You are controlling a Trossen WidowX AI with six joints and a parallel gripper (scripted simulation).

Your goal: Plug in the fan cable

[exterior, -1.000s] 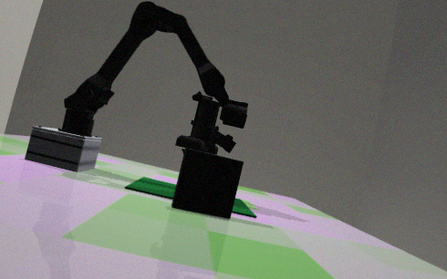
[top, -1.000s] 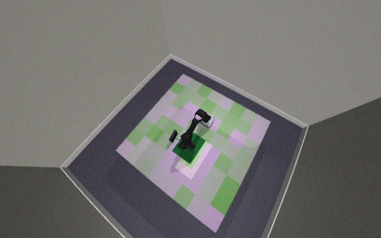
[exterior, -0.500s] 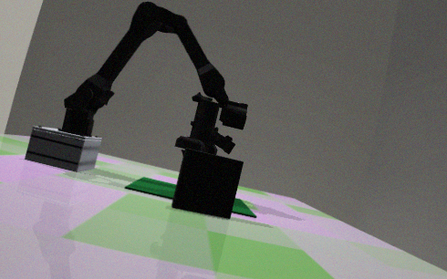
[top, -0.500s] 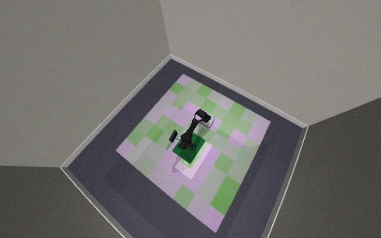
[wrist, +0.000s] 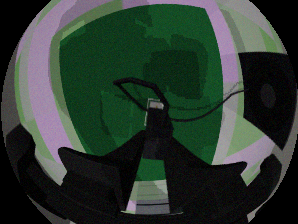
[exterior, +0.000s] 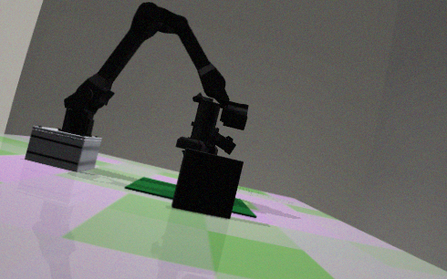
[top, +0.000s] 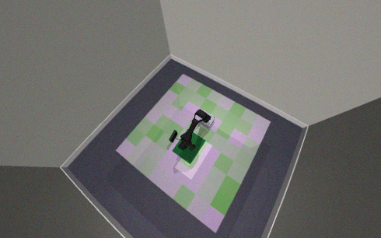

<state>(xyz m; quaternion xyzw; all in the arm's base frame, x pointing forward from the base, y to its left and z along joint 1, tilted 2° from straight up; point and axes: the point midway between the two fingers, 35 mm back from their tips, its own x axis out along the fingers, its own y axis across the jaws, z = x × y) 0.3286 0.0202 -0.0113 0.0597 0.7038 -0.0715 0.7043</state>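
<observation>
The green board [top: 190,158] [exterior: 150,186] [wrist: 92,65] lies flat under the gripper. My gripper [wrist: 154,135] is shut on the dark plug [wrist: 158,120] low over the board. In the exterior view the fingertips are hidden behind the fan. A small pale-edged piece [wrist: 155,104] shows right at the plug's far end, perhaps the header; I cannot tell how deep the plug sits on it. The black cable [wrist: 192,120] loops above the board and runs right to the fan. The black square fan [top: 173,136] [exterior: 208,184] [wrist: 268,95] stands upright beside the board.
The arm's grey base block [top: 208,122] [exterior: 62,149] stands to the left of the board in the exterior view. The patchwork mat [top: 224,194] [exterior: 267,255] carries the board, the fan and the base. The fan stands close to the board's edge.
</observation>
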